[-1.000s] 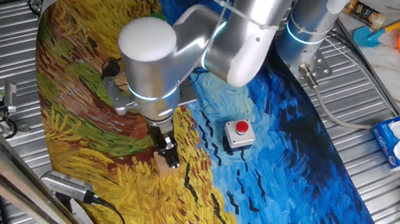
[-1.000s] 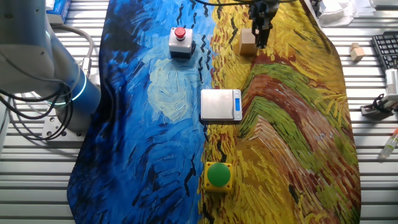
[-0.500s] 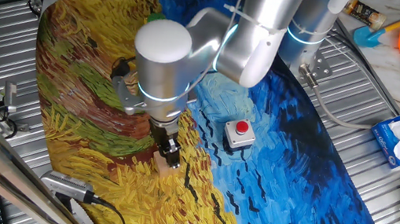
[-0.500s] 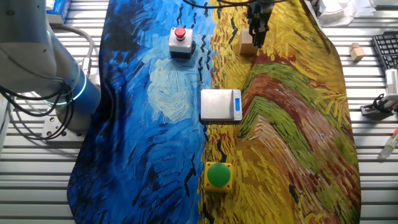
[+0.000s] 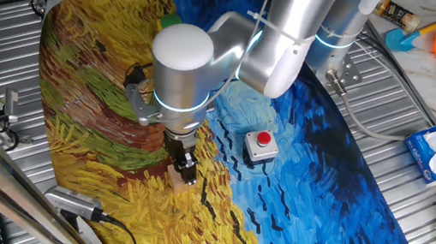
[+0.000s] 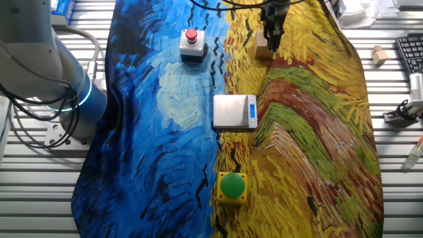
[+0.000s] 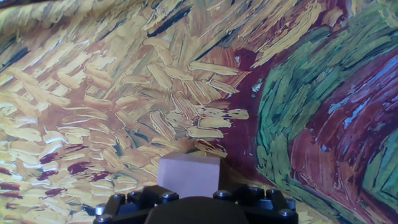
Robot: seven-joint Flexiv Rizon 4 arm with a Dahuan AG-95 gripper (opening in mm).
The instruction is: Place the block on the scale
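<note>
Pincer (image 5: 185, 169) sits low over the block (image 7: 189, 175); we can't tell its grip. We want it square before lifting toward the scale (image 6: 234, 111).

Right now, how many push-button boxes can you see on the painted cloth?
2. The grey box with red button is on the blue side, not far from the scale. The yellow box with green button is near the cloth's opposite end.

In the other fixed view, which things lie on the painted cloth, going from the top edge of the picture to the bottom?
The block with the gripper at it and the red-button box (similar height), then the scale, then the green-button box.
</note>
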